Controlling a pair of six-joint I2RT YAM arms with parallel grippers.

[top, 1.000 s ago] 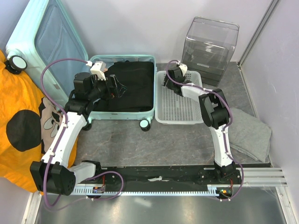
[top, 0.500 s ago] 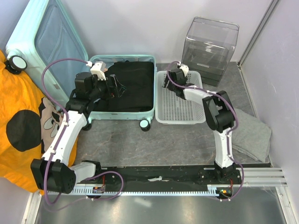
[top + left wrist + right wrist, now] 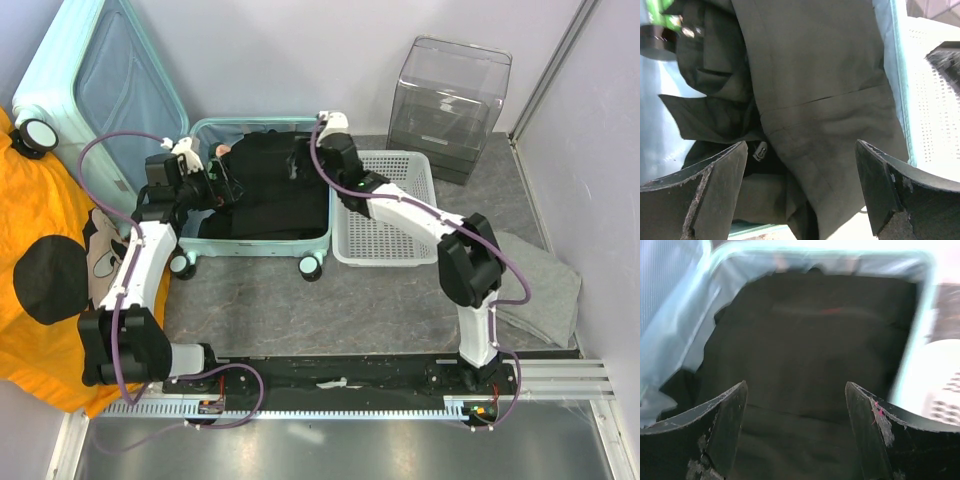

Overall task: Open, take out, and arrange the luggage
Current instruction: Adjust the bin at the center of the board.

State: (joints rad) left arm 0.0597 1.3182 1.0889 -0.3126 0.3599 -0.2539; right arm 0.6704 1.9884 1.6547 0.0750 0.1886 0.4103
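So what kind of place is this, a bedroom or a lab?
Probably a robot lab bench, not a home: left arm and right arm bolted to a rail at the table edge, with staged props, an open suitcase of dark clothes, a basket, a clear box.

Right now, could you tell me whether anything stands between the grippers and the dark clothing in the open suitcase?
Nothing visible does. The left gripper and right gripper hang open directly over the dark clothing in the suitcase, whose lid is swung clear to the left.
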